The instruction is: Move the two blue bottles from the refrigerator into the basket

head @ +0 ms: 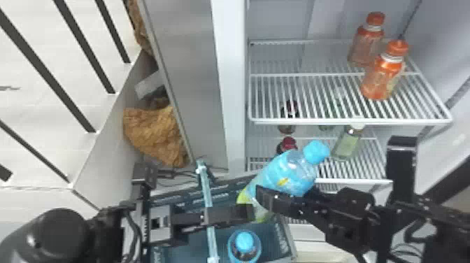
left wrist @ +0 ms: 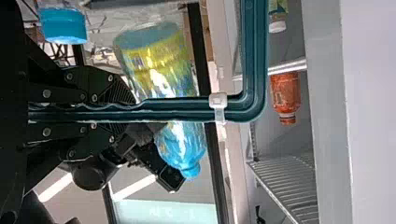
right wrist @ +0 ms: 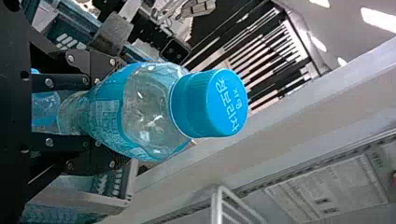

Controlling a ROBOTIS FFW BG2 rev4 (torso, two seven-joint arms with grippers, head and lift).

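One btl (head: 243, 244) stands in bskt (head: 287, 241); 2nd btl (head: 283, 171) tilted over it in R grip (right wrist: 116, 114). L grip (left wrist: 134, 113) clamps hdl (left wrist: 256, 65): hold steady, straighten 2nd btl, lower beside 1st, release.

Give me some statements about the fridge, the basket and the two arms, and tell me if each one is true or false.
1. The right hand holds a clear plastic bottle with a blue cap. True.
2. That bottle is perfectly upright. False; it is clearly tilted.
3. Two orange-capped plastic bottles are on the white wire upper shelf. True.
4. The left hand grips an orange-capped bottle. False; it is closed on the teal plastic handle of the basket.
5. A second blue-capped bottle is in the basket. True.
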